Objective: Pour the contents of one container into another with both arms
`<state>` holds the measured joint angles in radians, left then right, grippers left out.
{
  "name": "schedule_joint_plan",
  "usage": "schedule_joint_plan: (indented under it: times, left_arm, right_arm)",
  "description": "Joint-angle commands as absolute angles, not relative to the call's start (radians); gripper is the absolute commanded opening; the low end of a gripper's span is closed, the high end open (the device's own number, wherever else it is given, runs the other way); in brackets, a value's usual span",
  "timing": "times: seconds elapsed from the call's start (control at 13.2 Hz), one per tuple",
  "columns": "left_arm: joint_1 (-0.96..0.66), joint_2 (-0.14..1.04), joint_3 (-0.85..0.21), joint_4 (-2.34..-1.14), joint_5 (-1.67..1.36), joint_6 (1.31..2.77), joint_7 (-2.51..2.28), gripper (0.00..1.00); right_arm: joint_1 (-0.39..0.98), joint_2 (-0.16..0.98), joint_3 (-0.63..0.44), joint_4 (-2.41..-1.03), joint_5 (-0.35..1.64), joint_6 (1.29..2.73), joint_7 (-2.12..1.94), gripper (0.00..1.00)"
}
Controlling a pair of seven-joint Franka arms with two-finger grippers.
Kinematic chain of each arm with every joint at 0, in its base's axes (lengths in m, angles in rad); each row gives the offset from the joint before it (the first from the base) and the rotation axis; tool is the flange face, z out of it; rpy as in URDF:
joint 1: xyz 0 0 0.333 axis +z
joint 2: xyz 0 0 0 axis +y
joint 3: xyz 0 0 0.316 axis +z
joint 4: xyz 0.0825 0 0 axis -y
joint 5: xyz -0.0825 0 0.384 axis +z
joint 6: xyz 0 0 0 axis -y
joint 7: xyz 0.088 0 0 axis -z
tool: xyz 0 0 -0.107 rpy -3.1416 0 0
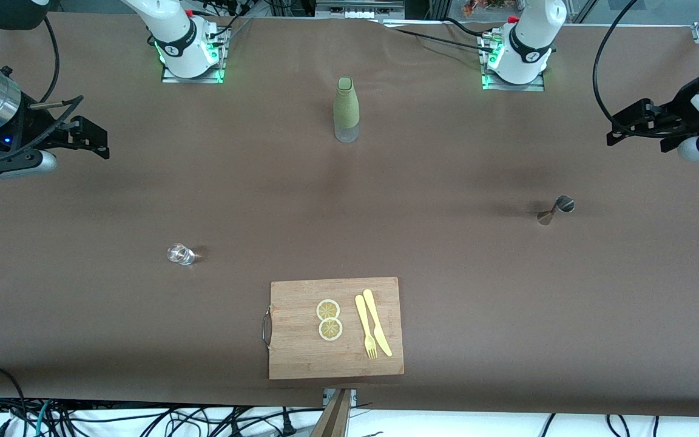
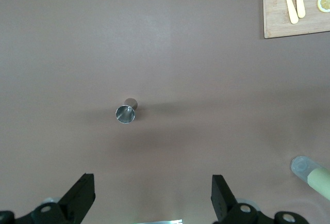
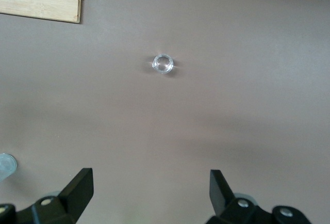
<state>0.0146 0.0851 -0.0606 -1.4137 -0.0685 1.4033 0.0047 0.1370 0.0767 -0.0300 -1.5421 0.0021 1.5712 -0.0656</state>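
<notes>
Left gripper (image 2: 149, 203) wide open and empty above the tabletop (image 1: 446, 273) near a small metal cup (image 1: 554, 210), right gripper (image 3: 149, 198) wide open and empty near a little glass (image 1: 180, 254), green bottle (image 1: 346, 109) standing between the arm bases

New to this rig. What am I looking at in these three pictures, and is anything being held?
Two white robot arms are bolted along one edge of a brown table. The wide picture comes from a high camera facing them; the other two come from cameras on each arm's wrist, looking down past its black fingers.

The left gripper hangs open above a small metal cup. The right gripper hangs open above a small clear glass. Neither holds anything.

A green-sleeved bottle stands between the arm bases. Nearest the camera lies a wooden cutting board with two lemon slices, a yellow fork and knife.
</notes>
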Motion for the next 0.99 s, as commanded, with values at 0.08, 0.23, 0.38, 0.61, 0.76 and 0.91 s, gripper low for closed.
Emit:
schedule_joint_plan:
  times: [0.08, 0.23, 0.38, 0.61, 0.76, 0.91]
  left_arm:
    - [0.011, 0.081, -0.061, -1.407, -0.078, 1.408, 0.018, 1.0]
    - [0.011, 0.081, -0.063, -1.407, -0.075, 1.408, 0.017, 1.0]
    - [0.012, 0.087, -0.063, -1.405, -0.086, 1.408, 0.009, 1.0]
    - [0.014, 0.089, -0.061, -1.404, -0.084, 1.408, 0.008, 1.0]
    - [0.012, 0.089, -0.063, -1.404, -0.081, 1.408, 0.008, 1.0]
    - [0.012, 0.089, -0.063, -1.404, -0.084, 1.408, 0.008, 1.0]
  right_arm:
    - [0.137, 0.061, -0.029, -1.548, -0.006, 1.563, -0.055, 1.0]
    - [0.137, 0.061, -0.029, -1.548, -0.006, 1.563, -0.055, 1.0]
    - [0.137, 0.061, -0.029, -1.548, -0.006, 1.562, -0.055, 1.0]
    - [0.137, 0.061, -0.029, -1.548, -0.006, 1.563, -0.055, 1.0]
    - [0.137, 0.061, -0.029, -1.548, -0.006, 1.563, -0.055, 1.0]
    - [0.137, 0.061, -0.029, -1.548, -0.005, 1.563, -0.055, 1.0]
